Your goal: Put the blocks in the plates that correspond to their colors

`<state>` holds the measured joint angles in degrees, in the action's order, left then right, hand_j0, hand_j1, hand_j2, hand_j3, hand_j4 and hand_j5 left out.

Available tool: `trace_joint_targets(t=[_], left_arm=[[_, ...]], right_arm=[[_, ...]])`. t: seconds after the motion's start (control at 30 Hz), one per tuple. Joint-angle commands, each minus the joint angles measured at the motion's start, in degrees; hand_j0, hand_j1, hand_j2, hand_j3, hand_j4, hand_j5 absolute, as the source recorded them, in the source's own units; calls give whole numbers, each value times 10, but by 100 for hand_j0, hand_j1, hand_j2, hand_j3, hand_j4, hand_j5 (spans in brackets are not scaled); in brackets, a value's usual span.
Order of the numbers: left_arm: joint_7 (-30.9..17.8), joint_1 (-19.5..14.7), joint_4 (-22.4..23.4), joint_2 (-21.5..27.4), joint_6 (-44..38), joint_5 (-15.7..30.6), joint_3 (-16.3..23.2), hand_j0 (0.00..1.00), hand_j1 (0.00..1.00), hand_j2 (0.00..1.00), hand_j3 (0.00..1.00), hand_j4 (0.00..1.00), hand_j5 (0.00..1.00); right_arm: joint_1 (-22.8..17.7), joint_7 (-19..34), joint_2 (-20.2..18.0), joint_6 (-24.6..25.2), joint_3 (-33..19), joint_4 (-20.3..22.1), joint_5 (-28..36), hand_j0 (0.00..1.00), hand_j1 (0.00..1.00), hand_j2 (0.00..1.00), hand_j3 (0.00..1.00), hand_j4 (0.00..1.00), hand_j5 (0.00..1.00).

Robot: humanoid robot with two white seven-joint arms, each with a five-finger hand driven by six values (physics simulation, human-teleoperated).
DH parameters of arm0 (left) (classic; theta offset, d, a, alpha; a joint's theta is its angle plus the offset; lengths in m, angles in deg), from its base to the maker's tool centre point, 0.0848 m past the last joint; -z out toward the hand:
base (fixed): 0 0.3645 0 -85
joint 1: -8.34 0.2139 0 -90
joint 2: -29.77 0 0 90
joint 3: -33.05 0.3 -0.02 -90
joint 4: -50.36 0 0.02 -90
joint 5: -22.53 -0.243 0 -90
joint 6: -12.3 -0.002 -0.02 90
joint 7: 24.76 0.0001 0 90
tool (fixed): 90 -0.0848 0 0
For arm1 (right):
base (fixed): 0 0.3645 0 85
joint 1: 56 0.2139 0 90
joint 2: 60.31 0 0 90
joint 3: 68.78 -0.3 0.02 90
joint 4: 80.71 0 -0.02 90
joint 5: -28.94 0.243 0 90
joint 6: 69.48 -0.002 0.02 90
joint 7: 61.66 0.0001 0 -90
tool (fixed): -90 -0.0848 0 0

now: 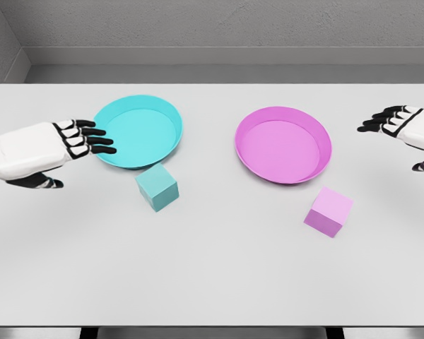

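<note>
A cyan block (157,186) rests on the white table just in front of the cyan plate (171,116). To the right, a pink block (328,211) lies in front of the pink plate (324,138). My left hand (78,152) hovers at the cyan plate's left rim, fingers stretched out flat and holding nothing, a short way left of the cyan block. My right hand (396,134) shows at the right edge, beyond the pink plate, fingers extended and empty. Neither plate has anything in it.
The white table (212,275) stretches wide in front of the blocks. A grey wall runs behind its far edge.
</note>
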<state>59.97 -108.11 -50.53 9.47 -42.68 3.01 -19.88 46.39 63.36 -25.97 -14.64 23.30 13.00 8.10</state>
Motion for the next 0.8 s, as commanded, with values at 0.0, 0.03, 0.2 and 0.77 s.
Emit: trace_joint_targets(t=[0.0,0.03,0.2,0.77], left_arm=[[-4,0,-1,-2,0,4,2,100,100,100,100,100,100],[-4,0,-1,-2,0,4,2,100,100,100,100,100,100],[-109,-40,-1,-62,0,5,37,100,100,100,100,100,100],[-160,-141,3,-180,-96,4,156,100,100,100,100,100,100]], right_arm=[[0,0,-1,2,0,2,3,100,100,100,100,100,100],[0,0,-1,2,-1,2,3,100,100,100,100,100,100],[0,0,0,2,-1,-3,3,100,100,100,100,100,100],[-23,0,19,2,129,59,-6,100,100,100,100,100,100]])
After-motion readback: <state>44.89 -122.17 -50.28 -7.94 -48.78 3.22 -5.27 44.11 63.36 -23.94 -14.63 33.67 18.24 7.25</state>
